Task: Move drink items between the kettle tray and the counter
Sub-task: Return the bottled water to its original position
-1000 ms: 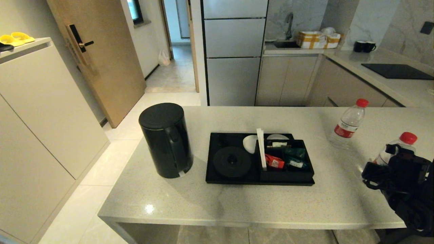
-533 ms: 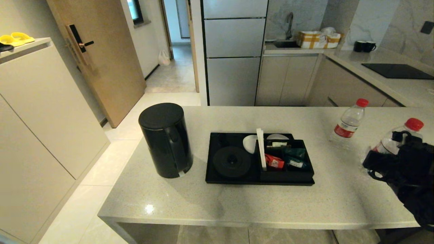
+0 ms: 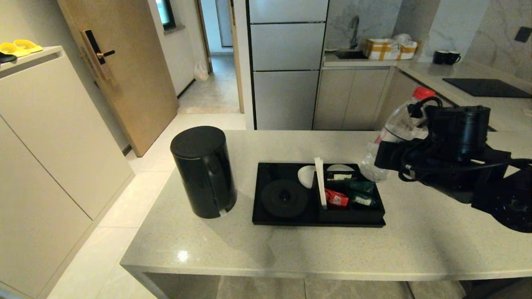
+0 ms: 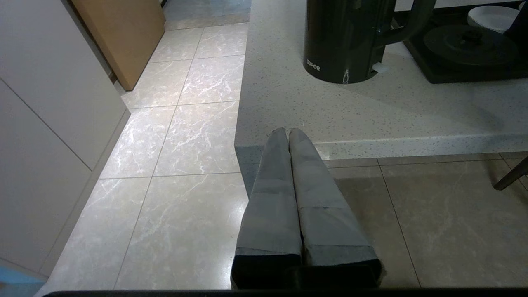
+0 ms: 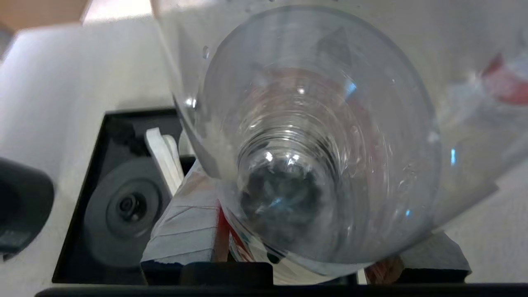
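Transport is the step in hand: right gripper [image 3: 395, 160] clamps a clear plastic red-capped water bottle [image 3: 395, 128], tilted in the air beside the flat black kettle tray [image 3: 266, 218], next needing lowering upright there.

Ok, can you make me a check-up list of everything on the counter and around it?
Surface: counter pale and speckled, no spills seen.
Job's things: kettle upright on the counter, left of the kettle tray; kettle base bare; one water bottle tilted in the air over the tray's right end.
Clutter: sachets in the tray's compartment.
Grippers: right gripper jaws shut on the bottle; left gripper jaws shut, parked at the counter's front edge.
Cables: black cables on the right arm.
Surroundings: door, hob, mugs.
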